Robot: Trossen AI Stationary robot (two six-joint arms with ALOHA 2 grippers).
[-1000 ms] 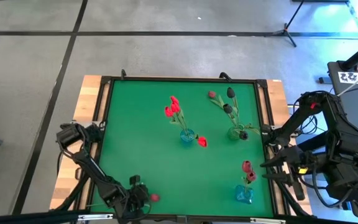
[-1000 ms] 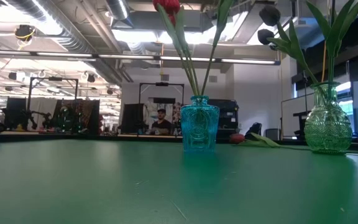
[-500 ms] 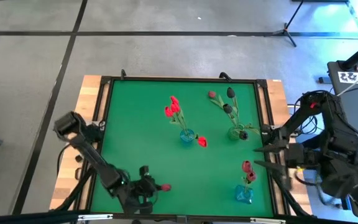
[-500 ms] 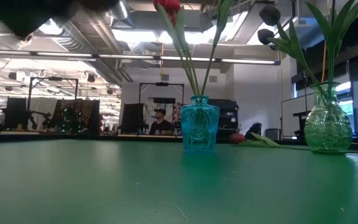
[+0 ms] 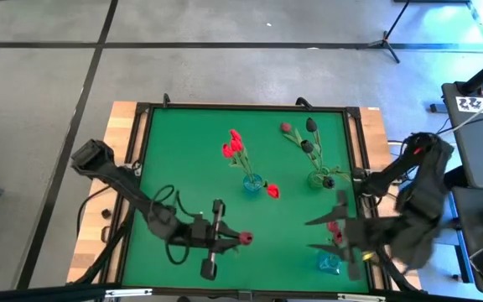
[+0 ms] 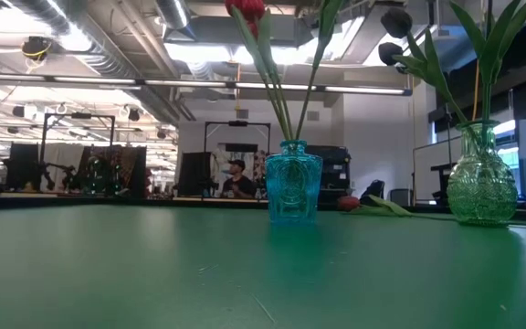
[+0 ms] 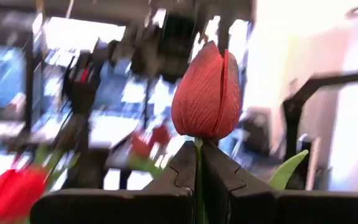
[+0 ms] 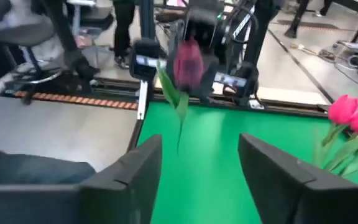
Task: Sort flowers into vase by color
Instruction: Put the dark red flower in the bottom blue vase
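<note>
My left gripper [image 5: 229, 239] is over the table's near middle, shut on a red tulip [image 5: 246, 239], whose head [image 7: 206, 93] stands beyond the fingertips. My right gripper [image 5: 319, 235] is open beside a blue vase [image 5: 329, 262] of pink tulips [image 5: 334, 226] at the near right. The tulip [image 8: 188, 62] ahead of its open fingers is the one my left gripper holds. A second blue vase [image 5: 251, 184] holds red tulips [image 5: 233, 144]. A green glass vase [image 5: 319, 178] holds dark maroon tulips [image 5: 309, 136]. A red tulip [image 5: 272, 191] lies on the table. My left gripper pinches the red tulip's thin green stem [image 7: 198, 163] between its two fingers, just below the head. The fingers lie about level and point toward the table's right edge. The head sticks out past the fingertips, and a green leaf [image 7: 288, 171] shows beside them.
The green mat [image 5: 183, 168] has a dark raised frame [image 5: 137, 168] around it. The low view shows the middle blue vase [image 6: 292, 187] and the green glass vase [image 6: 480, 183] standing upright. The mat's left half is bare. A person [image 6: 237, 178] sits far behind the table.
My left gripper has swung from the table's near edge toward the right and slightly farther in, carrying the red tulip and turning until its fingers point right. My right gripper has moved from the right edge leftward, to the pink tulips in the near-right vase.
</note>
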